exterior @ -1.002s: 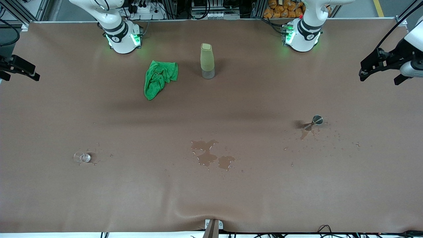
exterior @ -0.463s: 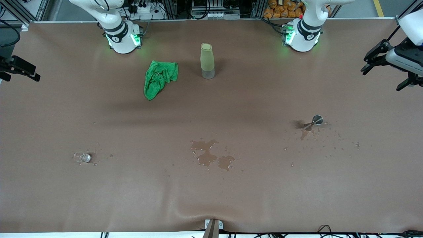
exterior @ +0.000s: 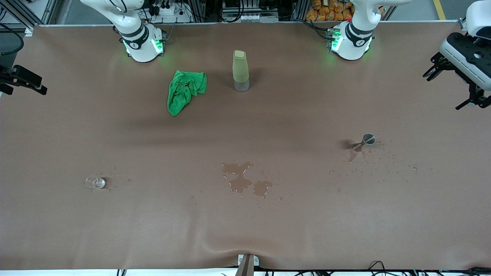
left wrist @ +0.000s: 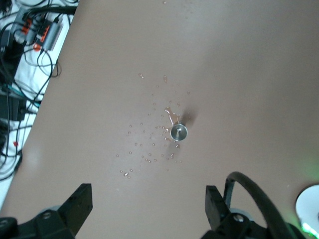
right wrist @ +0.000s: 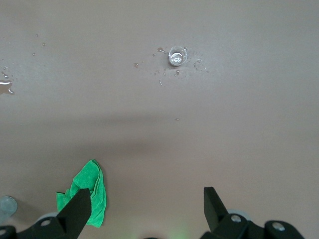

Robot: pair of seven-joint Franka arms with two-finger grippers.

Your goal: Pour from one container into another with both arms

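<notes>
Table (exterior: 245, 230) carries a puddle (exterior: 245, 180); slips threaten. Left gripper (exterior: 456, 86) and right gripper (exterior: 23, 82) hang open, empty, well apart from it. Silver cup (exterior: 366, 140) and glass cup (exterior: 95, 182) flank the puddle, tiny and easily toppled.

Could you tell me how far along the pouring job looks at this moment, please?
Nothing is in hand: the glass cup and the metal cup stand far apart on the table, untouched. Puddles and droplets suggest an earlier spill. The left claw and right claw hang open at the table's ends. Grasping both cups, bringing them together and pouring all remain.
</notes>
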